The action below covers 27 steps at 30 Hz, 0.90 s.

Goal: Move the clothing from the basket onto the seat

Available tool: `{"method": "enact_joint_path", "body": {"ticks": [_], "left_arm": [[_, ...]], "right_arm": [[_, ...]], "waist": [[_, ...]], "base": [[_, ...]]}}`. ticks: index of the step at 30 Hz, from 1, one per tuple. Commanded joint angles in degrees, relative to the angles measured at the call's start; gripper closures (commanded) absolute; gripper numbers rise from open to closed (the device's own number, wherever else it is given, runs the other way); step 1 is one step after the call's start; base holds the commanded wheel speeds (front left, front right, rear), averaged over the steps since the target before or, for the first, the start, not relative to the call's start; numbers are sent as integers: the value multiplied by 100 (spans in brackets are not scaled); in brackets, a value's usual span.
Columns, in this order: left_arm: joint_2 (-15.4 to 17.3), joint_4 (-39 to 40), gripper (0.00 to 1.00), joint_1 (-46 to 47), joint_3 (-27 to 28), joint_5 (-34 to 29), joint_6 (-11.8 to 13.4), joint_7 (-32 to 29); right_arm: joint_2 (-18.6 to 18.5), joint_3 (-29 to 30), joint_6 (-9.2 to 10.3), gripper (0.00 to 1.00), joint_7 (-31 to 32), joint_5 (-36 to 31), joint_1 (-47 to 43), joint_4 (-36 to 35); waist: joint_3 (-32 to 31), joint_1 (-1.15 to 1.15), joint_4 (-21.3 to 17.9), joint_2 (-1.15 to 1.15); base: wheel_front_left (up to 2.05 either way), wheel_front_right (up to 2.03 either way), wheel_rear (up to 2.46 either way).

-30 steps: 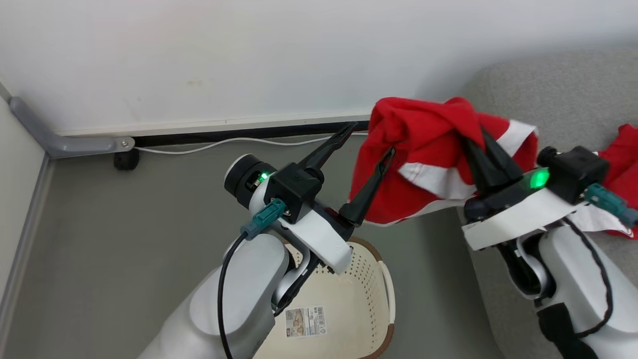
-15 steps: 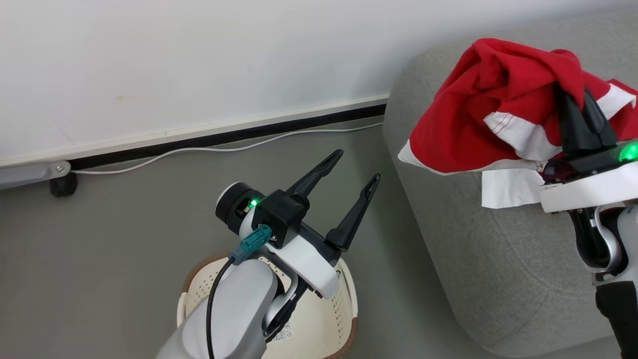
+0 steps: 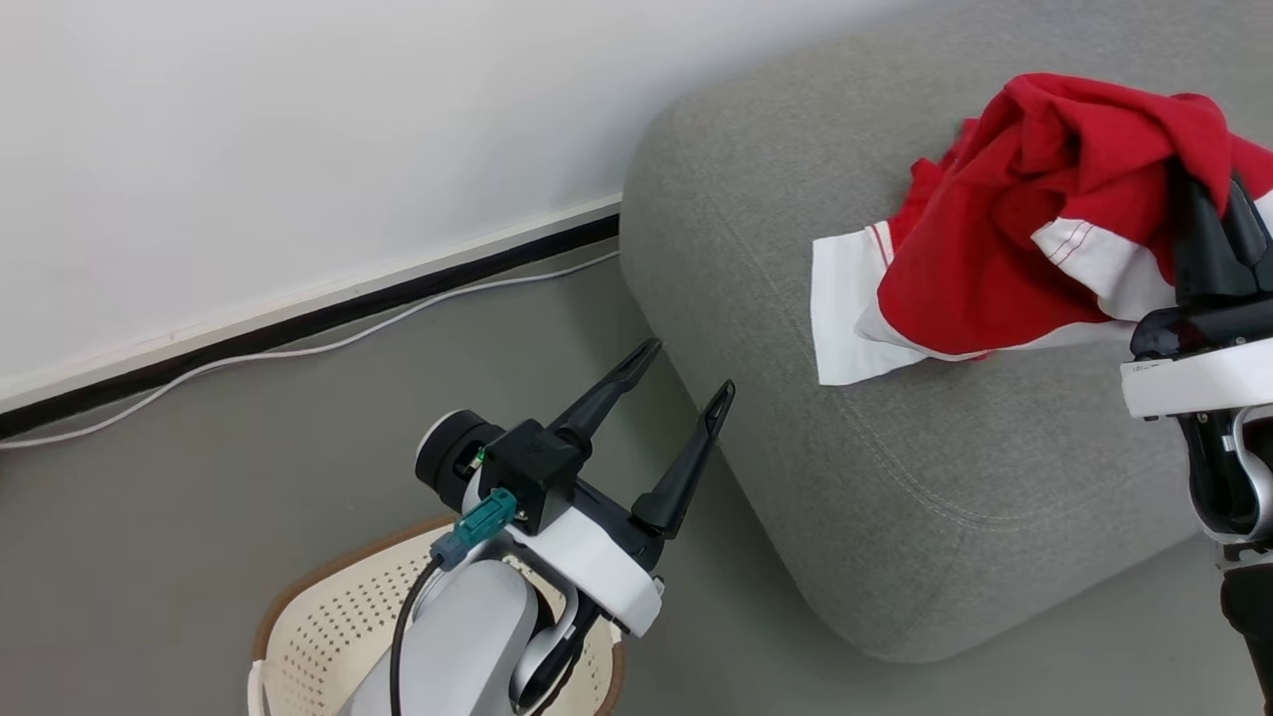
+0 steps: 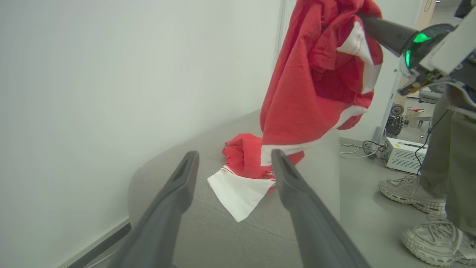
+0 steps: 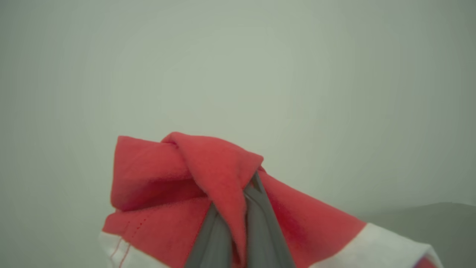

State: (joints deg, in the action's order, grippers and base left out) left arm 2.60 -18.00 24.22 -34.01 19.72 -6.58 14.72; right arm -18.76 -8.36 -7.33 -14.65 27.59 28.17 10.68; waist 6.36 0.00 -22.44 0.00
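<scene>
My right gripper (image 3: 1208,194) is shut on a bright red garment with white trim (image 3: 1034,199), which hangs above the grey seat (image 3: 796,447). In the right wrist view the gripper (image 5: 250,186) pinches a fold of that red cloth (image 5: 208,163). A second piece of clothing, red with a white panel (image 3: 845,308), lies on the seat under the hanging one, and its white panel (image 4: 238,193) also faces the left wrist camera. My left gripper (image 3: 688,368) is open and holds nothing, above the cream basket (image 3: 298,617) on the floor. The basket's inside is mostly hidden by my left arm.
A white wall with a dark baseboard runs behind, and a white cable (image 3: 298,348) lies along it on the grey floor. In the left wrist view a person's legs and pale shoes (image 4: 420,190) stand beside the seat, near a white box (image 4: 405,154).
The head camera has swung right, bringing more of the seat into view. My right gripper has carried the red garment from beside the basket to above the seat. The left gripper stays open.
</scene>
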Motion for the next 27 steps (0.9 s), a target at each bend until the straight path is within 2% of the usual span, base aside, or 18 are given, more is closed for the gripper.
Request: {"method": "enact_joint_path", "body": {"ticks": [1,6,14,21,27], "left_arm": [[29,158,0,21,195,6,-43,28],[29,178,0,-13,172,33,-63,28],[28,238,0,-20,81,18,-78,28],[28,265,0,123,-107,19,-84,28],[28,189,0,390,-350,-7,-85,28]], "right_arm": [[-68,-11,-16,100,-35,-71,-32,-139],[-98,164,-16,100,-35,-94,-138,-188],[-254,558,-16,100,-35,-139,-356,-303],[-452,1159,-16,100,-35,-192,-408,-366],[-643,1488,-16,100,-35,-313,-47,-129]], "waist": [[-36,0,-218,0],[-36,0,-487,0],[57,0,-675,0],[379,0,-706,0],[821,0,-632,0]], "base": [[0,0,0],[0,0,0],[0,0,0],[0,0,0],[0,0,0]]}}
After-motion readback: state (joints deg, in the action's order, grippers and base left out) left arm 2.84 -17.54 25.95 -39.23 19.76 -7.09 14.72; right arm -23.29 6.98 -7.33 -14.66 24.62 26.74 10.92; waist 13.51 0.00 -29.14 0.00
